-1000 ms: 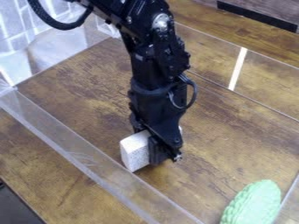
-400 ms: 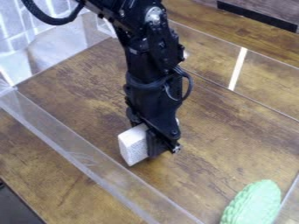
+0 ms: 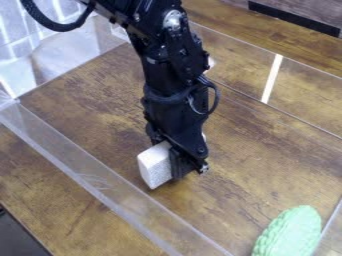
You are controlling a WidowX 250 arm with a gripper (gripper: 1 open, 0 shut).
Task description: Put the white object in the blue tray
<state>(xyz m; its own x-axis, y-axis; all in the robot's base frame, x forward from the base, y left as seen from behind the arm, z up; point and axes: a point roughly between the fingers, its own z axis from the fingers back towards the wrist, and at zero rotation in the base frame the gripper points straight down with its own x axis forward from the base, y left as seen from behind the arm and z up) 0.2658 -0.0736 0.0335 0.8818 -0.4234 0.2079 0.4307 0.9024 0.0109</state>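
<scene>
The white object (image 3: pixel 155 168) is a small speckled block resting on the wooden table, low in the middle of the view. My gripper (image 3: pixel 166 166) points steeply down onto it, shut on the block, with a black finger against its right side. The black arm (image 3: pixel 171 70) rises from there toward the upper left. The blue tray is out of view.
A bumpy green oval thing (image 3: pixel 291 232) lies at the lower right corner. A clear plastic wall (image 3: pixel 80 175) runs along the near left edge of the wooden table (image 3: pixel 267 150), and another clear panel (image 3: pixel 271 78) stands at the back right.
The arm has leaned slightly to the left above the block. The block and gripper have moved a little up the view.
</scene>
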